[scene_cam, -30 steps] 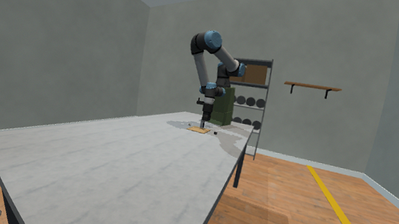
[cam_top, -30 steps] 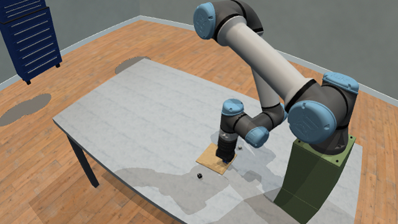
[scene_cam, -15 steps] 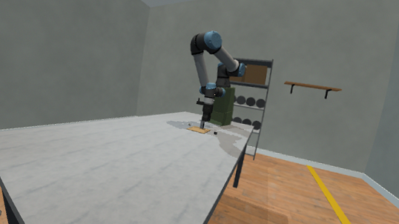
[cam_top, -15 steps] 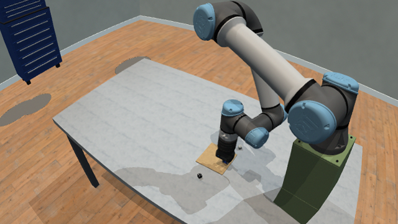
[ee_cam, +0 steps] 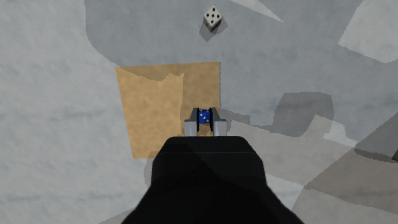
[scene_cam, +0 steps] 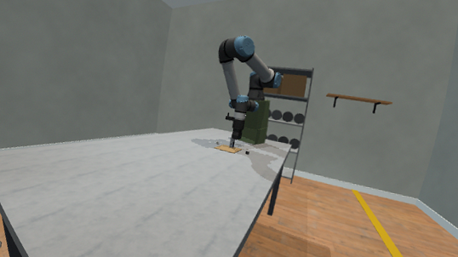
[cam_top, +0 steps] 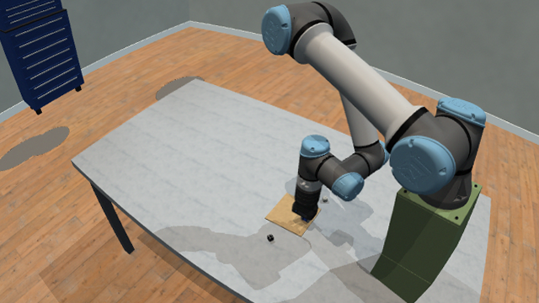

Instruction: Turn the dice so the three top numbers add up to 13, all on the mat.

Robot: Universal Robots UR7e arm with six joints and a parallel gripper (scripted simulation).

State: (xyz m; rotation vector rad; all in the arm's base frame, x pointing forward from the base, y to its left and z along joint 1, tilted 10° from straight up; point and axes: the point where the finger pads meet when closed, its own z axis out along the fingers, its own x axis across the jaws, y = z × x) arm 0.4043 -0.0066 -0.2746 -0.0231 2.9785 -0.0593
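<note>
Mat (cam_top: 283, 215) (scene_cam: 222, 148) (ee_cam: 155, 110): tan, fine mottled surface, four-sided, flat on grey-veined pale tabletop (cam_top: 167, 151) (scene_cam: 115, 183) (ee_cam: 50, 125). Blue die (cam_top: 305, 219) (ee_cam: 204, 117): cube, pale pips, over mat near its edge, between metallic fingers of gripper (cam_top: 305, 220) (scene_cam: 232, 146) (ee_cam: 204, 114); whether clamped or loose, cannot tell. White die (cam_top: 325, 199) (scene_cam: 217, 143) (ee_cam: 213, 18): dark pips, off mat, near it. Black die (cam_top: 270, 237) (scene_cam: 247, 152): light pips, off mat, near opposite side.
</note>
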